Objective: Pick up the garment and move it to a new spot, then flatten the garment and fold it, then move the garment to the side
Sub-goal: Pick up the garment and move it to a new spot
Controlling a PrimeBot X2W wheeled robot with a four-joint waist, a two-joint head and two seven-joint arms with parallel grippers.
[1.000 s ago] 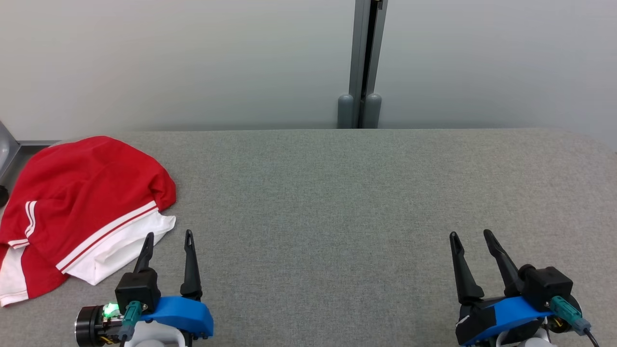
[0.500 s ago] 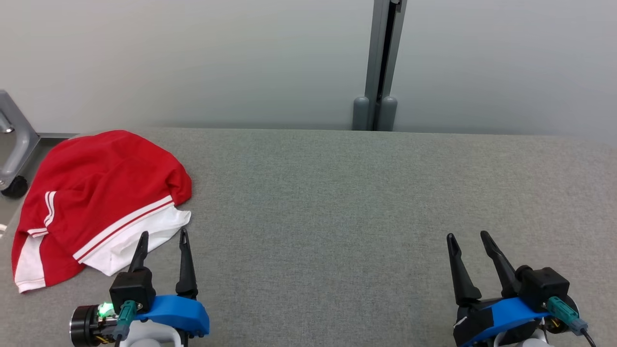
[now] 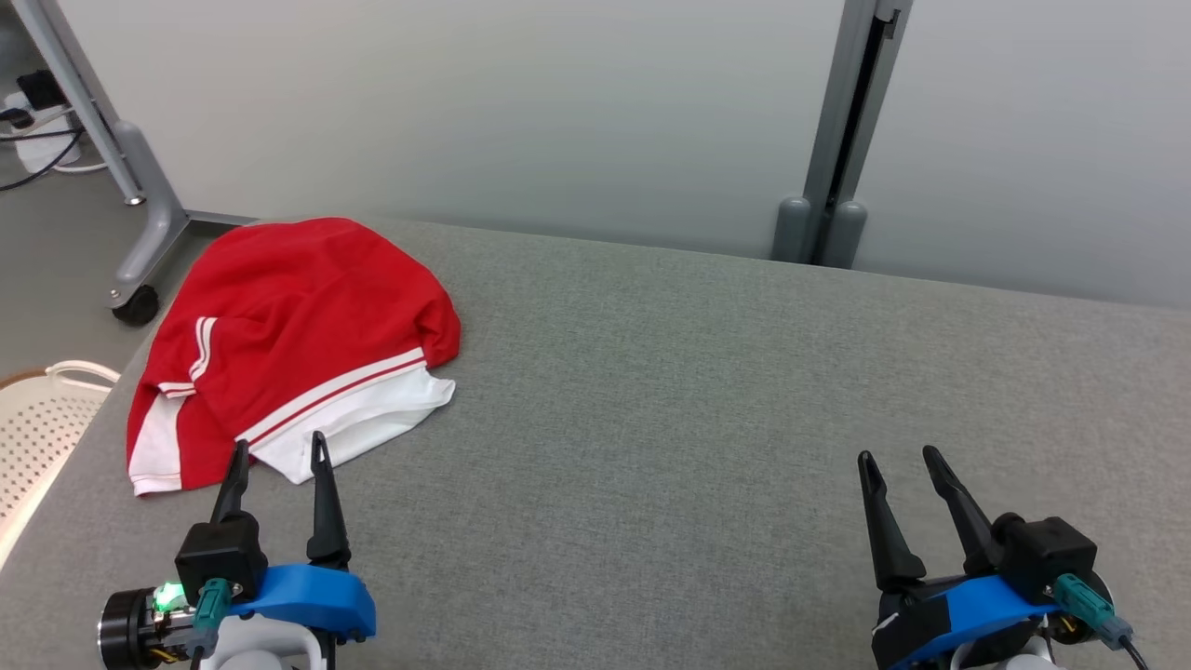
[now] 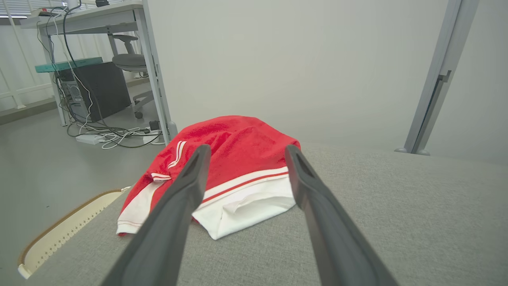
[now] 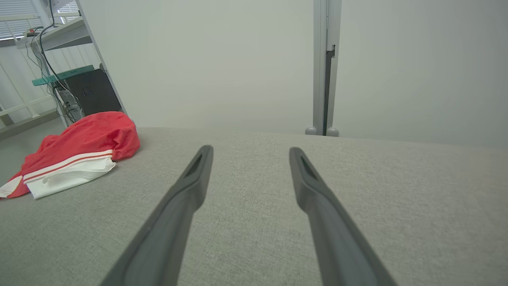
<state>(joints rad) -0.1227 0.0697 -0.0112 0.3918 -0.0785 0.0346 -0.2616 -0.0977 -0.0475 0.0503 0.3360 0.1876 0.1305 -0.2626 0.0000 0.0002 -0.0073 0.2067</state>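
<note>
A red garment (image 3: 298,326) with white trim and stripes lies bunched at the far left corner of the grey table (image 3: 707,400); it also appears straight ahead as the garment (image 4: 234,159) in the left wrist view and off to the left as the garment (image 5: 79,147) in the right wrist view. My left gripper (image 3: 281,448) stands open just in front of its white hem, fingertips short of the cloth and empty. Far off at the lower right, my right gripper (image 3: 898,453) is open over bare table with nothing between its fingers.
A cream perforated basket (image 3: 37,428) sits on the floor beside the table's left edge. A grey wheeled frame leg (image 3: 140,195) stands behind it, with a desk, cables and a computer (image 4: 95,95) beyond. A grey wall post (image 3: 837,140) rises behind the table.
The head camera has turned left, so the whole picture shifted right and the basket and frame leg came into view. Both grippers stay open in the same stance.
</note>
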